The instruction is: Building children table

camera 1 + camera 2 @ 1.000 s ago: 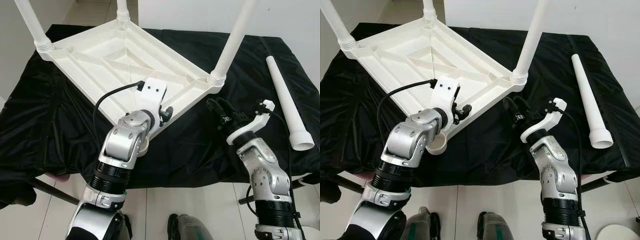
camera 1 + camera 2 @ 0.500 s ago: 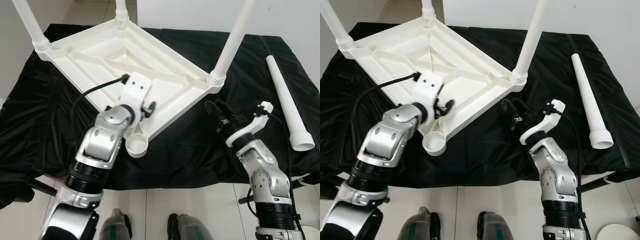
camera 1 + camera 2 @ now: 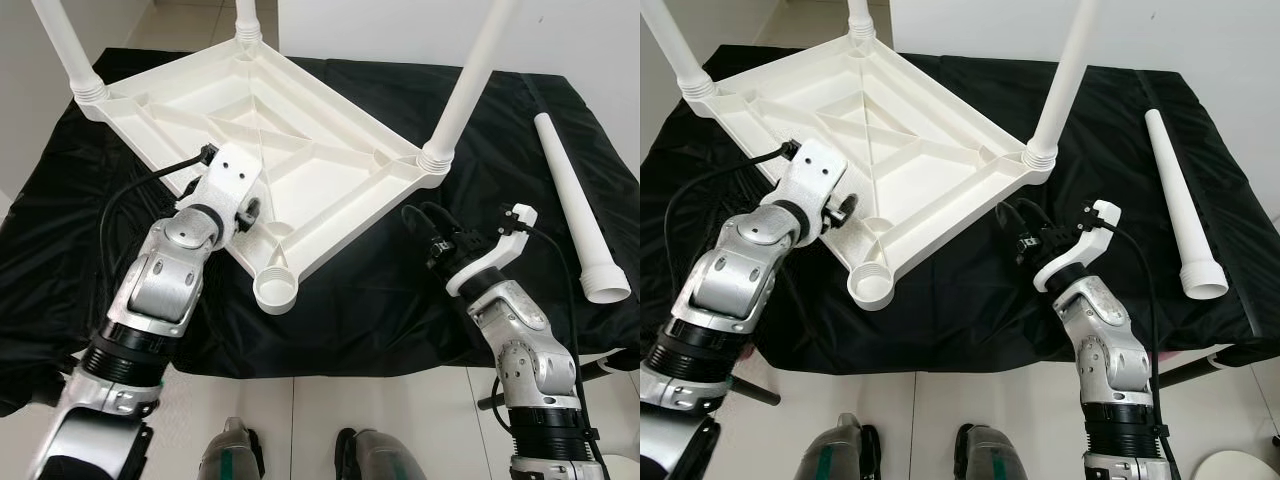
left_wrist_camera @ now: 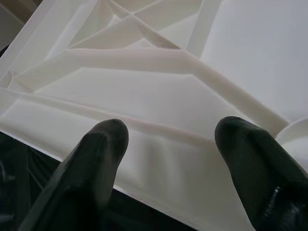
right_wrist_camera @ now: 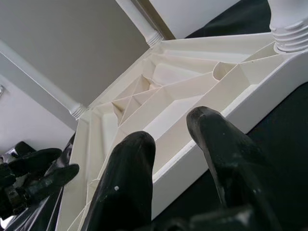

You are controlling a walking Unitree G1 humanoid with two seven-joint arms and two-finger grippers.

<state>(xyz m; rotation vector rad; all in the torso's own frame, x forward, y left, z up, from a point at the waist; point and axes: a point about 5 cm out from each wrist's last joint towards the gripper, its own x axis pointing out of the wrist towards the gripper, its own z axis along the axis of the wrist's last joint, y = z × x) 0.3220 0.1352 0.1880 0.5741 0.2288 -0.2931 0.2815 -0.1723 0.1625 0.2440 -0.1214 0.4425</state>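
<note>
Shifted leftward, left tool [image 4: 166,144] hovers spread over tabletop [image 3: 300,140] edge.

text: none legible | labels: none seen | small marks possibly blurred

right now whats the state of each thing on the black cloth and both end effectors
table top: upside down, three legs screwed in
corner socket: empty
loose leg: lying flat on the black cloth, unattached
left end effector: open, over the table top's edge
right end effector: open, empty, beside the table top
</note>
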